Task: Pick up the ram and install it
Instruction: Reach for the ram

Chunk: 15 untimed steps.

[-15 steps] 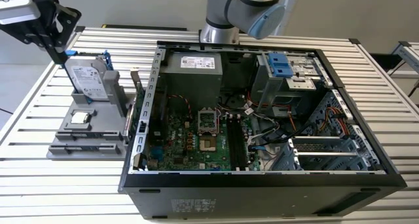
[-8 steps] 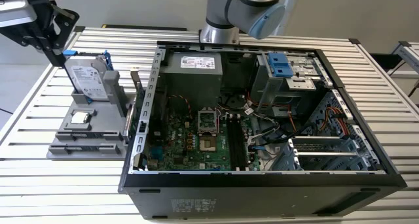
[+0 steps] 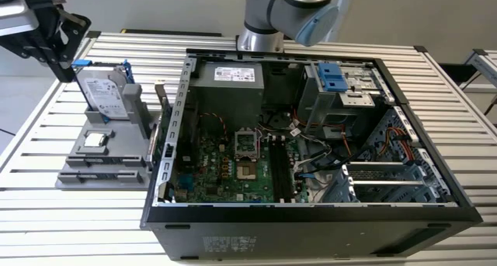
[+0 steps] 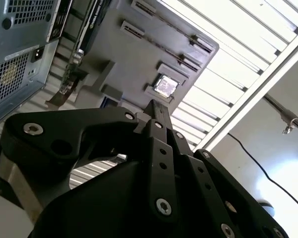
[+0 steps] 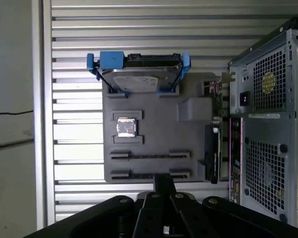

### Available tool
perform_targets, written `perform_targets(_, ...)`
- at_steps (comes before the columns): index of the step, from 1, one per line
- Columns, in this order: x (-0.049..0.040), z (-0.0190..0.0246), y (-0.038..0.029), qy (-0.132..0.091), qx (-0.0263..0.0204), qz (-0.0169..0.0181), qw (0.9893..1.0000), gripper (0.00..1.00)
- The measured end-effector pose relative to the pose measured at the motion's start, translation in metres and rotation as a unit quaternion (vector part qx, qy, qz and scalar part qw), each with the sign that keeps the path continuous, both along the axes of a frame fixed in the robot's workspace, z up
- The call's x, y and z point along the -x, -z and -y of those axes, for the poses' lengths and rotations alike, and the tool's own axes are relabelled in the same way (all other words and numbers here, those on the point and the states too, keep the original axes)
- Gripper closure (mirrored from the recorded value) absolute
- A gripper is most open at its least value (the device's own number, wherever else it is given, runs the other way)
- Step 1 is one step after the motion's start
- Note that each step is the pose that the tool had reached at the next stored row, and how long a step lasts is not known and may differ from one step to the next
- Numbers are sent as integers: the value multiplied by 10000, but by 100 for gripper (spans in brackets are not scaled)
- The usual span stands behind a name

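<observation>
My arm's gripper (image 5: pixel 164 181) hangs high above the grey parts tray (image 5: pixel 154 116), its fingers (image 4: pixel 156 110) pressed together with nothing visible between them. In the first wrist view its tip lines up with the tray's two long narrow slots (image 5: pixel 149 154), each of which holds a thin ram stick on edge. On the same tray the hard drive (image 5: pixel 136 79) stands in its blue rails at the end far from those slots. The square processor chip (image 5: pixel 126 127) lies in its pocket between drive and slots, and a dark expansion card (image 5: pixel 212 153) stands on edge along the tray's side next to the open computer case (image 3: pixel 311 212). The ram is there in the tray; the motherboard's memory slots (image 3: pixel 280 167), inside the case beyond the wall that faces the tray, are too dark for me to say whether a stick sits in them. I judge the job to be at a stand-off over the tray, with no part in the grip. Any pick from here calls for the fingers to part first, then a straight descent square to the stick's thin edge, clear of the card and the drive.
</observation>
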<state>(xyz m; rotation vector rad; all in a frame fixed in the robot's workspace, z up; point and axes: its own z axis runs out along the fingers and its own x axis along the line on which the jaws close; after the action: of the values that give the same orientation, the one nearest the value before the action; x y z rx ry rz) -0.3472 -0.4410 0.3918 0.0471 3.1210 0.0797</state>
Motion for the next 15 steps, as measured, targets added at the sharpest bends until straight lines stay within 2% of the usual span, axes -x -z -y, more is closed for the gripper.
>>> perform_targets(15,17,143,3,0,0,0,10000,100)
